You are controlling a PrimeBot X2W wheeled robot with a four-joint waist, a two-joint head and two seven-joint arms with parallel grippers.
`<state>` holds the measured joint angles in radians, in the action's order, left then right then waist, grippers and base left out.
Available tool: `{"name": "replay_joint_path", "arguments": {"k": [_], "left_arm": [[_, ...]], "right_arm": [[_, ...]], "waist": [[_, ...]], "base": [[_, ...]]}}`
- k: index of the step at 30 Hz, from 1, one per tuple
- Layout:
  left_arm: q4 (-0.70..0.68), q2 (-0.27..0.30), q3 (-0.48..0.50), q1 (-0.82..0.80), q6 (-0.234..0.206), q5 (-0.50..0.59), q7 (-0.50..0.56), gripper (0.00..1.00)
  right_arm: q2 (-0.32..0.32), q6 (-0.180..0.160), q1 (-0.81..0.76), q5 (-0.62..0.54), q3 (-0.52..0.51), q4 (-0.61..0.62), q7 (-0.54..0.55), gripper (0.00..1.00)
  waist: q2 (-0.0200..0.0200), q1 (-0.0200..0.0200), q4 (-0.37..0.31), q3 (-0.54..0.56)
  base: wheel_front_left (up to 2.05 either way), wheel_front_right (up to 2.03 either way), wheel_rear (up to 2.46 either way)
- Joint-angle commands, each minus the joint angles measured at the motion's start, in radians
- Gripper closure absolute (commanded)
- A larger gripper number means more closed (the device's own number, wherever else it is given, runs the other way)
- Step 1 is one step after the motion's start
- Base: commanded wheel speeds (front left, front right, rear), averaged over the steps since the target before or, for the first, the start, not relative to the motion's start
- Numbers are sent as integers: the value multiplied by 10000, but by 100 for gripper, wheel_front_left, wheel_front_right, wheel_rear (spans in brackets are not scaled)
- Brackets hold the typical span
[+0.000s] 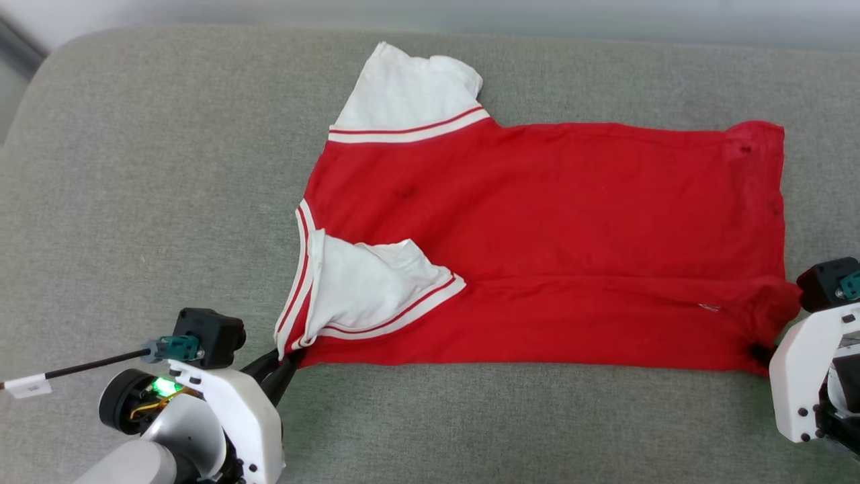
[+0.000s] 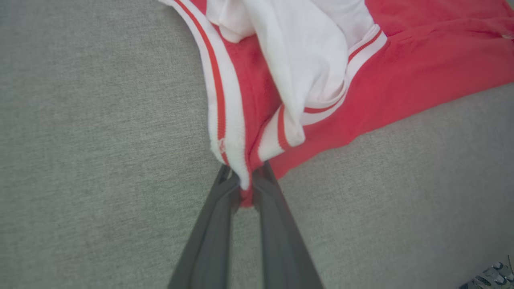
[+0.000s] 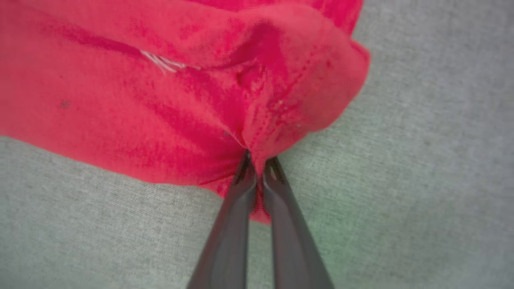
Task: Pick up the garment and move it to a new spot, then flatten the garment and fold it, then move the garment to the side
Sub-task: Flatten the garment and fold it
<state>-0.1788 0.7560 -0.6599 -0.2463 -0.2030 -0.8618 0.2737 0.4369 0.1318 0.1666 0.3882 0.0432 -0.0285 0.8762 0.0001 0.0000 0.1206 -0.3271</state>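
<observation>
The left pincer [image 2: 245, 176] was clamped on a corner of the garment [image 1: 571, 222], its two long dark fingers pressed together on the ribbed white trim with its thin red stripe. Just beyond those fingertips a soft white sleeve [image 2: 305, 60] lay rumpled and folded back over the red jersey cloth, its striped cuff curving away from the tips. From there the garment stretched out as a broad, mostly flat red rectangle toward the right pincer [image 3: 259, 160]. That pincer was also shut tight on the cloth, pinching the stitched red hem corner, which puckered into a rounded, creased bulge right above its tips. A second white sleeve [image 1: 410, 87] stuck out on the side of the garment far from both pincers. Beneath both pincers and the cloth lay a grey, coarsely woven upholstered surface [image 1: 134, 202] with rounded corners.
</observation>
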Motion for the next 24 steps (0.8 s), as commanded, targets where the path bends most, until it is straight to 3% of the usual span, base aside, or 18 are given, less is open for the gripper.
{"name": "replay_joint_path", "arguments": {"k": [1,6,12,17,24], "left_arm": [[69,21,27,85,5,-14,-72,100],[301,87,-20,317,38,-157,-18,100],[226,196,-317,1103,2,-482,185,100],[89,174,-653,1954,-29,-752,225,100],[442,15,-1111,2440,173,-804,222,100]], "right_arm": [[111,-21,-351,-38,112,-443,150,100],[677,-20,-323,31,-102,77,82,100],[987,-20,-1087,382,-455,821,813,100],[824,-20,-2142,444,-1042,1361,1387,100],[-22,-18,-3442,309,-1518,1827,1652,100]], "waist": [[-1,0,-53,166],[-1,0,-179,674],[-1,0,-362,1367],[-1,0,-453,1676],[-1,0,-422,1835]], "base": [[0,0,0],[0,0,0],[0,0,0],[0,0,0],[0,0,0]]}}
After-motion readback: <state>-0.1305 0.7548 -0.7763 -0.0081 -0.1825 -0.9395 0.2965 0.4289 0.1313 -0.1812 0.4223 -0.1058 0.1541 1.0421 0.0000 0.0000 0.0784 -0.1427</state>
